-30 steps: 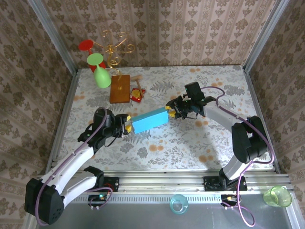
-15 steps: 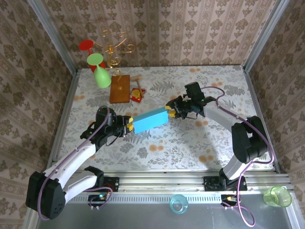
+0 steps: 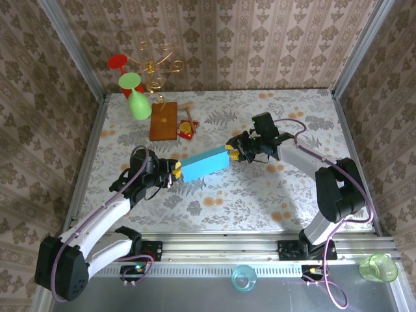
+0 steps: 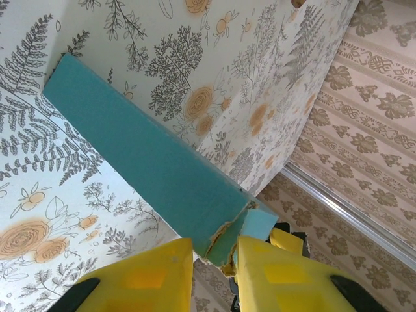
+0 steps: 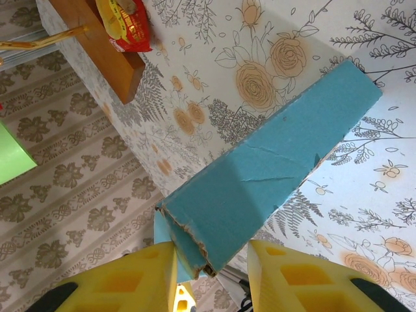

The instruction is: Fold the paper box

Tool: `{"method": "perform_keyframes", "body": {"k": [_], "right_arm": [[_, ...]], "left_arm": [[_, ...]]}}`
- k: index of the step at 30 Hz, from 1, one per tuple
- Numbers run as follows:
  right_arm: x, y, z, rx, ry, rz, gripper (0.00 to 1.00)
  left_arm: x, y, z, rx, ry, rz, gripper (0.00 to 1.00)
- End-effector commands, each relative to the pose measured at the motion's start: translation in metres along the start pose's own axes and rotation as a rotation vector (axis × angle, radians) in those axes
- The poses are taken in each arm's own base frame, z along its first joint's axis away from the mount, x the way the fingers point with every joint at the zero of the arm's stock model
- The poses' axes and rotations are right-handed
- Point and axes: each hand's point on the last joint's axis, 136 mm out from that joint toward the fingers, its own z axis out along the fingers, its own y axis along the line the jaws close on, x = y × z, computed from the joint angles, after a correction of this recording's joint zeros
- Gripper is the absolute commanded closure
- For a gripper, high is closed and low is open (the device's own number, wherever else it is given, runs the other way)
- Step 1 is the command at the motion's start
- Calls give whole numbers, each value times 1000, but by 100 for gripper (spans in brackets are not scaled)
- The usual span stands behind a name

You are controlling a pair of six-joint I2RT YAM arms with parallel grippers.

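The paper box (image 3: pixel 205 164) is a long light-blue folded shape, lying slantwise at mid-table between the two grippers. My left gripper (image 3: pixel 174 170) is at its lower-left end. In the left wrist view the frayed end of the box (image 4: pixel 149 156) sits between the yellow fingers (image 4: pixel 140 279) of my left gripper (image 4: pixel 214 273), which is still part open around it, one pad against a small end flap. My right gripper (image 3: pixel 233 153) is part open around the upper-right end. In the right wrist view the torn corner of the box (image 5: pixel 266 182) is between the parted fingers of my right gripper (image 5: pixel 211 273).
An orange-brown wooden board (image 3: pixel 163 120) with a red packet (image 3: pixel 187 129) beside it lies behind the box at the left. A gold stand (image 3: pixel 156 65) with a green glass (image 3: pixel 138 104) and a red one (image 3: pixel 117 62) is at the back left. Two cups (image 3: pixel 244 278) (image 3: pixel 379 267) sit below the near rail.
My left gripper's jaws have closed in on the box's lower-left end. The box and the right arm have barely moved.
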Motion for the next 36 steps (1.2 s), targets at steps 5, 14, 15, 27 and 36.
{"method": "perform_keyframes", "body": {"k": [5,14,15,27,36], "right_arm": [[-4,-23,6,54,0,60,68],[-4,-28,8,64,2,64,74],[-5,-29,8,65,3,65,75],[-6,-50,-1,135,1,19,88],[-6,-54,-8,158,16,-42,89]], "left_arm": [[-8,5,0,25,-27,56,79],[-9,16,5,7,-18,75,92],[-10,18,5,2,-17,73,93],[-5,16,8,-15,3,106,90],[-1,16,11,-27,24,131,86]]}}
